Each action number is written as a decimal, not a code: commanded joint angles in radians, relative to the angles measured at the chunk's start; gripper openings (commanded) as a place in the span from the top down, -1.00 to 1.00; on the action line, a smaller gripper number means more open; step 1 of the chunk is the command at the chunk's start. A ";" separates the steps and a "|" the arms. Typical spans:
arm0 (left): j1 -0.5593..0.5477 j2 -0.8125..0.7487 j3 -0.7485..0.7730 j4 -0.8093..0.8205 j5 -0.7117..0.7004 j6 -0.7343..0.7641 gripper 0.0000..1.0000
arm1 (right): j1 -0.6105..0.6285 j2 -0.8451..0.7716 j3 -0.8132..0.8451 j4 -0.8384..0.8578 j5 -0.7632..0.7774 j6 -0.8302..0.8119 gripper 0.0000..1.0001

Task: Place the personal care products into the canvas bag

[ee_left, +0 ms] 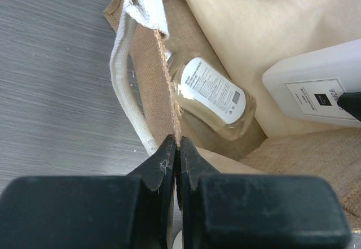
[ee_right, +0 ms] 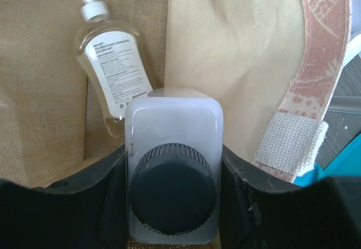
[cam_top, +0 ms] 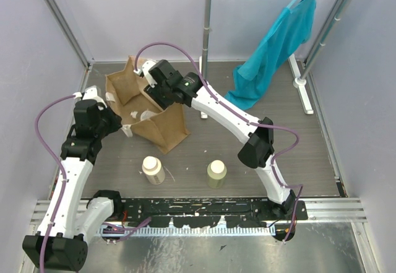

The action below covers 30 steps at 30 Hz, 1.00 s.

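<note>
Right wrist view: the right hand (ee_right: pixel 172 201) clamps the white rectangular plastic bottle with the dark ribbed cap (ee_right: pixel 172 122) by its two flanks, cap toward the lens, body pointing down into the tall tan-brown canvas bag (ee_right: pixel 237 46).
Inside the bag: the amber clear bottle with the white cap (ee_right: pixel 113 68) lies slanted against the lining, just beside the held bottle.
Left wrist view: the left hand (ee_left: pixel 176 147) is pressed together on the bag's thin rim, next to the whitish woven strap (ee_left: pixel 127 74), apparently keeping the mouth open.
Top external view: the cream round bottle (cam_top: pixel 153 169) and the olive-green round bottle (cam_top: pixel 216 174) stand upright on the grey counter (cam_top: pixel 278 155), apart from the bag, neither touched.
Progress: roughly halfway, I judge; one bottle is in, a second is inside the mouth but not yet released, two remain to fetch.
</note>
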 commanded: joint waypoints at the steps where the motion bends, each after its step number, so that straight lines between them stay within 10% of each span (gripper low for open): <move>1: 0.003 -0.016 0.041 0.023 -0.002 0.004 0.77 | -0.015 -0.056 0.049 0.064 0.039 -0.043 0.99; 30: 0.003 -0.001 0.059 0.031 0.009 0.007 0.77 | -0.020 -0.171 0.021 -0.199 -0.553 -0.258 0.99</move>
